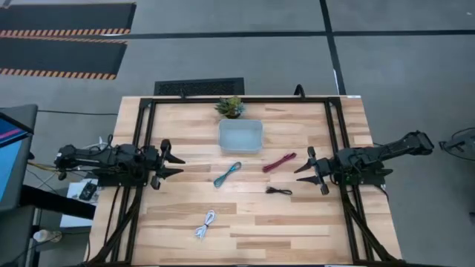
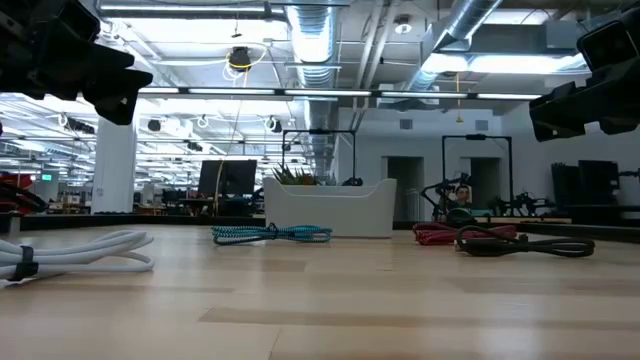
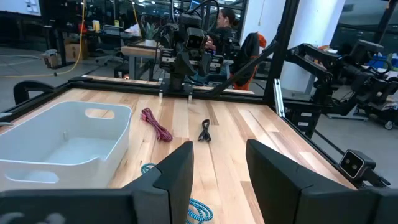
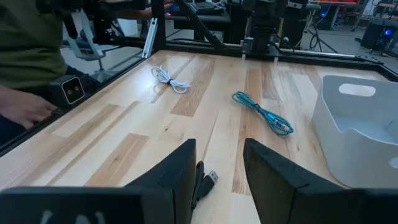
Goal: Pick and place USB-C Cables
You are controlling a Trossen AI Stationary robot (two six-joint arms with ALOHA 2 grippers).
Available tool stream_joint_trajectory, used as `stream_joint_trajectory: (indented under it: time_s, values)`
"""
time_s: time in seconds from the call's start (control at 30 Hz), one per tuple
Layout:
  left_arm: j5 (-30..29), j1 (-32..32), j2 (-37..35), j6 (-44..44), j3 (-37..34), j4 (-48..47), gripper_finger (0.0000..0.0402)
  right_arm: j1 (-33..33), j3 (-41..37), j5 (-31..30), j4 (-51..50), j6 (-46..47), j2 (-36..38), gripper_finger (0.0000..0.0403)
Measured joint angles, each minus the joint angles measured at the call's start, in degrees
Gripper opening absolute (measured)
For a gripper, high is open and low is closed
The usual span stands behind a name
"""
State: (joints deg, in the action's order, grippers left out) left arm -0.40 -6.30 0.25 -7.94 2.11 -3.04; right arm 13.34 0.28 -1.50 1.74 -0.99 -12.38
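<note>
Behind right end effector (image 4: 217, 171), black cable (image 4: 204, 182) half-hidden.

Overhead looking straight down; low looking level across the table (image 1: 297, 222); wrist cameras facing each other, both sharing the bin (image 3: 62, 140) and teal cable (image 4: 264, 115).

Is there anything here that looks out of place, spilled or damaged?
Nothing stands out. The light-grey bin sits upright and empty beside the plant. The teal cable, maroon cable, black cable and white cable lie apart on the table, all outside the bin.
</note>
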Motion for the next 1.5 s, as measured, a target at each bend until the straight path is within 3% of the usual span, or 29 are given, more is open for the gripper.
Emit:
stream_joint_trajectory:
  time_s: [1.2,1.5]
  values:
    - [-0.03,0.02,0.0,2.61,0.01,0.01,0.0139,0.01,0.0,0.0,0.0,0.02,0.02,0.0161]
    - [-2.89,0.02,0.0,-6.4,-0.2,5.31,0.0139,0.02,0.0,0.0,0.02,-0.06,0.02,0.0161]
